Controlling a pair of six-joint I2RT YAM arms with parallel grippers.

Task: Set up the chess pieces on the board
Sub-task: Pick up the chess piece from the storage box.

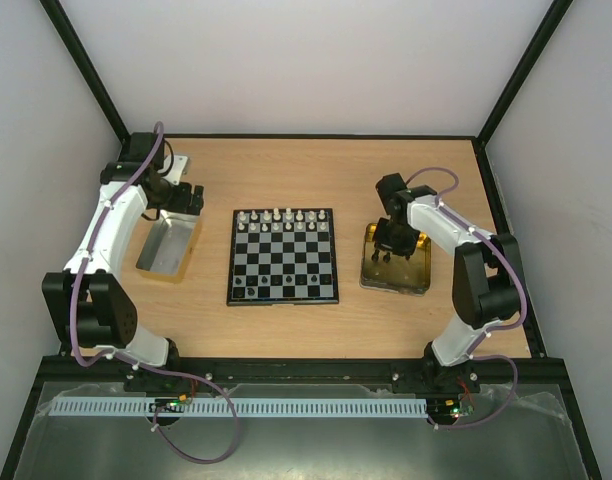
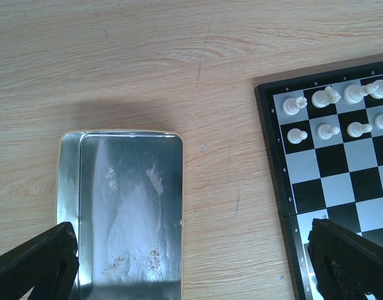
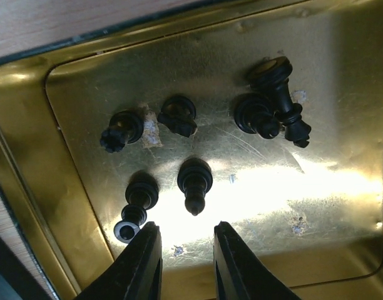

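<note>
The right pincer [image 3: 185,250] hangs over the gold tray [image 3: 29,125], jaws narrow, holding nothing. A black piece [image 3: 194,181] lies just ahead of the gap, its long side pointing at it. The board [image 1: 283,257] is left of the tray. The left pincer [image 2: 191,234] is wide and empty.

Under the right end effector [image 3: 186,229] lie a glossy, scratched gold metal tray [image 3: 342,206] and shiny black chess pieces [image 3: 194,181]; under the left end effector [image 2: 190,234], a smudged silver metal tray [image 2: 132,206] on the matt wood-grain desk [image 2: 179,62].

Pale walls [image 1: 306,60], wooden table [image 1: 286,330], black frame posts [image 1: 87,70]
</note>
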